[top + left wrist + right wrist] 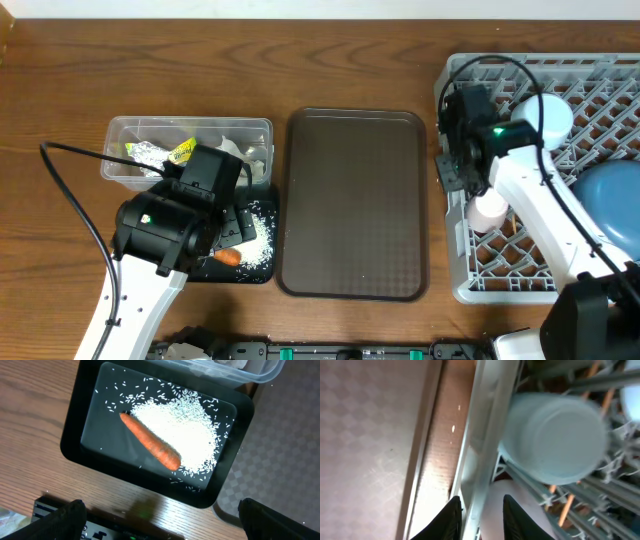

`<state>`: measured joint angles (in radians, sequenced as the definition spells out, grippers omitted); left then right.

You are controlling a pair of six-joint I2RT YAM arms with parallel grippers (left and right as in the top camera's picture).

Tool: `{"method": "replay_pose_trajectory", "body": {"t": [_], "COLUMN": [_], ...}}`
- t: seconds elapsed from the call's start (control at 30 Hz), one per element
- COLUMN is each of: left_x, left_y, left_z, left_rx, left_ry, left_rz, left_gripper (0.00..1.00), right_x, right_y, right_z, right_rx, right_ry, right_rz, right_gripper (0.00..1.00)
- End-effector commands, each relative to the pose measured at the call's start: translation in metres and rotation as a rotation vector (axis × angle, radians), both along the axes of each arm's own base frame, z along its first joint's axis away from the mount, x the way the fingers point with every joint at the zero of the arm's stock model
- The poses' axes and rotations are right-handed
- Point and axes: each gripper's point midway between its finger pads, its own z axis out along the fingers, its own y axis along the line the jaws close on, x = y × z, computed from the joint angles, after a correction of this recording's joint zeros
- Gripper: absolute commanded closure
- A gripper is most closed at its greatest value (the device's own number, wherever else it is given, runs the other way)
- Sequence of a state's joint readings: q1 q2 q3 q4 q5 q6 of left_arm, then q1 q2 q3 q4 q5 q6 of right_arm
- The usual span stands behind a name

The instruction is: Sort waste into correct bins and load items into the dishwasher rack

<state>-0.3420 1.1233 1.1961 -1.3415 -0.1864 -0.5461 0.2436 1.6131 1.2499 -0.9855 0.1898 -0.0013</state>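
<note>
A small orange carrot (150, 447) lies on white rice scraps (190, 425) in the black tray (80, 425). My left gripper (160, 510) hangs open above the tray's near edge, holding nothing. Behind the tray, the clear tub (115, 125) holds a foil wrapper (165, 152) and white tissue (235, 150). My right gripper (482, 515) stands partly open at the left wall of the dishwasher rack (480, 435). Its fingers straddle that wall and the edge of the pink cup (492, 510), which rests inside the rack (460, 290). A light blue cup (555, 437) and the blue plate (610, 195) also sit in it.
A large brown serving tray (355, 200) lies between the black tray and the rack, close to both. The left arm's black cable (70, 190) loops over the table on the left. Bare wood shows along the far edge.
</note>
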Motion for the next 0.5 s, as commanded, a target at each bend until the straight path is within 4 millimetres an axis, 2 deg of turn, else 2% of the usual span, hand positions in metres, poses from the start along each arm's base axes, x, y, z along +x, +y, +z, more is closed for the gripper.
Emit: {"method": "replay_pose_trajectory", "body": {"t": [0.0,0.1,0.2,0.27,0.33,0.4,0.47], "left_x": [-0.001,-0.001,-0.001,-0.001,-0.001,-0.001,-0.001], "left_y": [0.002,0.002,0.002,0.002,0.002,0.002,0.002], "left_z": [0.000,0.000,0.000,0.000,0.000,0.000,0.000], "left_rx": [0.007,0.007,0.007,0.007,0.007,0.007,0.007], "left_ry": [0.004,0.004,0.004,0.004,0.005,0.004,0.005], "left_rz": [0.003,0.003,0.003,0.003,0.003,0.003,0.003], "left_gripper": [0.00,0.00,0.00,0.00,0.00,0.00,0.00], "right_x": [0.009,0.008,0.005,0.001,-0.005,-0.008,-0.010], "right_y": [0.010,0.015,0.041,0.067,0.081,0.084,0.088], "right_z": [0.023,0.038,0.047,0.050,0.050,0.044,0.033], "right_rx": [0.041,0.082,0.223,0.354,0.428,0.438,0.442], "right_ry": [-0.025,-0.020,-0.002,0.026,0.055,0.070,0.078], "right_rz": [0.016,-0.012,0.005,0.046,0.043,0.009,-0.006], "right_gripper": [0.71,0.69,0.71,0.79,0.90,0.99,0.99]}}
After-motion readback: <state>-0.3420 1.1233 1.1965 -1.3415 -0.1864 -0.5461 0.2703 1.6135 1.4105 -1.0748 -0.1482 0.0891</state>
